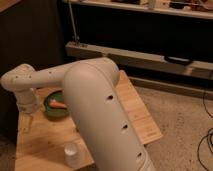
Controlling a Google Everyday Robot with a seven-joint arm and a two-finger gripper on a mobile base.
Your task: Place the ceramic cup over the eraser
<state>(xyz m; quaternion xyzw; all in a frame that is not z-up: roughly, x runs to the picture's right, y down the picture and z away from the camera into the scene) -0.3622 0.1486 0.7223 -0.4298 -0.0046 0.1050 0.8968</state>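
Note:
The white ceramic cup [71, 154] stands on the wooden table [135, 112] near its front edge, left of my big white arm. The arm reaches across the table to the far left, and my gripper [26, 125] hangs down there over the table's left edge, well behind and to the left of the cup. It holds nothing that I can see. The eraser is not in view; the arm covers much of the table's middle.
A green bowl [55, 106] with an orange thing [58, 104] in it stands at the back left, just right of the gripper. A dark shelf unit [150, 55] runs behind the table. Cables [206, 145] lie on the floor at the right.

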